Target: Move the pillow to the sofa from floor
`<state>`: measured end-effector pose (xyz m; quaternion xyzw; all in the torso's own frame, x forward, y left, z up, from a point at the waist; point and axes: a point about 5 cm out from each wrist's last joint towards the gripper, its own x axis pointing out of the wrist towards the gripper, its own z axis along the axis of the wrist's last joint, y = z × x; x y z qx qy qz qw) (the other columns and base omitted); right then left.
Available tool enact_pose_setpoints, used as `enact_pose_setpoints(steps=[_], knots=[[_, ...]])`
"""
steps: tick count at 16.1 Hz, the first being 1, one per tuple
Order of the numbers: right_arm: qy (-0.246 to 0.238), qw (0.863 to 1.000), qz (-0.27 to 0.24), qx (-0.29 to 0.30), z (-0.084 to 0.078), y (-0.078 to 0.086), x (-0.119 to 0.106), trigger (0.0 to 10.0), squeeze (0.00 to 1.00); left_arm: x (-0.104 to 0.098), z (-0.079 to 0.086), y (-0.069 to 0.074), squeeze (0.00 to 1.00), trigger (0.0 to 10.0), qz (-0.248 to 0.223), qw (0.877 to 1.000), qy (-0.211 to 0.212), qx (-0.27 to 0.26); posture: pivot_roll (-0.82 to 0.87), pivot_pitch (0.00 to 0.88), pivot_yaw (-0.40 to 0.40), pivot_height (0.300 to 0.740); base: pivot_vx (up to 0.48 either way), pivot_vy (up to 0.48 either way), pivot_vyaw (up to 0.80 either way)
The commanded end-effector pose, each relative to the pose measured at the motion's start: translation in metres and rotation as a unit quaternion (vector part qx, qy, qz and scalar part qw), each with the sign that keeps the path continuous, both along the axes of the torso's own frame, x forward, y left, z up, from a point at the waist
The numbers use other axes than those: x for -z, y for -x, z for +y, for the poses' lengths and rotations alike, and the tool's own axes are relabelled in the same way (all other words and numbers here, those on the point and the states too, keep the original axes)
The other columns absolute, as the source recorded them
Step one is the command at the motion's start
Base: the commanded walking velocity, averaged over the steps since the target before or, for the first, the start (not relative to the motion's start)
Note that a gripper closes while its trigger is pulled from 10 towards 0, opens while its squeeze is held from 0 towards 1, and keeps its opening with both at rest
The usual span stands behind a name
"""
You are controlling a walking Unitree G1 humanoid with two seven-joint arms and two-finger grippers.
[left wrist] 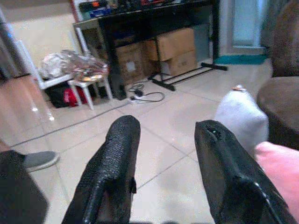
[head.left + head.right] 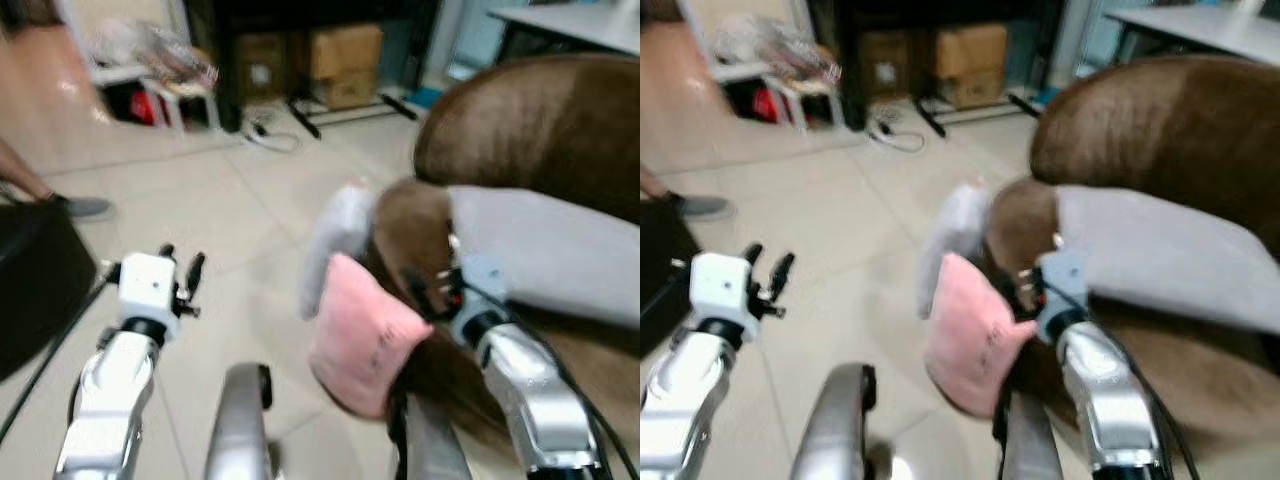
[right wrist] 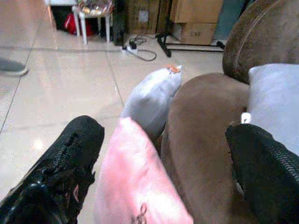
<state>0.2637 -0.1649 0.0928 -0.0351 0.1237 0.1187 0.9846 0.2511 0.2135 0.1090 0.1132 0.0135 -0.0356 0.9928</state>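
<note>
The right tool (image 3: pixel 163 177), fingers spread wide, is to the right of the pink pillow (image 2: pixel 362 335) leaning on the brown sofa (image 2: pixel 530 130) arm beside a grey pillow (image 2: pixel 338 235), apparently lining up a grasp. The left tool (image 1: pixel 163 172) hangs open and empty over the floor (image 2: pixel 230 200).

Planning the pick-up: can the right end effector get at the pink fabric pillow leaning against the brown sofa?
Probably yes: the right end effector is open, the pink fabric pillow lies below and to the left of its fingers, nothing blocking.
</note>
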Motion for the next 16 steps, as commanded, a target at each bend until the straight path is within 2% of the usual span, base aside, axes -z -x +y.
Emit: enact_pose_setpoints(steps=[1, 2, 3, 7, 9, 13, 16], knots=[[0.019, 1.000, -0.024, -0.004, -0.0037, -0.0050, -0.0105, 10.0, 0.00, -0.0106, -0.0062, -0.0033, 0.00, 10.0, -0.024, 1.000, 0.000, 0.018, 0.00, 0.000, -0.018, 0.535, 0.000, 0.000, 0.00], [0.048, 0.998, -0.028, -0.010, -0.0031, -0.0063, -0.0104, 10.0, 0.00, -0.0107, -0.0060, -0.0027, 0.00, 10.0, -0.025, 1.000, 0.000, 0.019, 0.01, 0.000, -0.024, 0.535, 0.000, 0.000, 0.00], [0.057, 0.998, -0.022, -0.001, -0.0047, -0.0082, -0.0080, 10.0, 0.00, -0.0104, -0.0059, -0.0021, 0.00, 10.0, -0.026, 0.999, 0.001, 0.019, 0.02, 0.000, -0.028, 0.535, 0.000, 0.000, 0.80], [0.052, 0.998, -0.025, -0.016, 0.0014, -0.0118, -0.0091, 10.0, 0.00, -0.0093, -0.0063, -0.0001, 0.00, 10.0, -0.028, 0.999, 0.003, 0.020, 0.03, 0.000, -0.044, 0.535, 0.242, 0.000, 0.80], [0.033, 0.999, -0.026, -0.004, 0.0010, -0.0137, -0.0102, 10.0, 0.00, -0.0085, -0.0058, 0.0009, 0.00, 10.0, -0.026, 0.999, 0.003, 0.018, 0.03, 0.000, -0.045, 0.535, 0.324, 0.000, 0.00], [0.027, 0.999, -0.032, -0.009, 0.0027, -0.0129, -0.0114, 10.0, 0.00, -0.0085, -0.0042, 0.0008, 0.00, 10.0, -0.026, 0.999, 0.001, 0.021, 0.02, 0.000, -0.038, 0.535, 0.322, 0.000, 0.00], [0.024, 0.999, -0.028, -0.035, 0.0046, -0.0092, -0.0103, 10.0, 0.00, -0.0088, -0.0064, 0.0012, 0.00, 10.0, -0.028, 0.999, 0.010, 0.032, 0.02, 0.000, -0.038, 0.535, 0.100, 0.000, 0.00]])
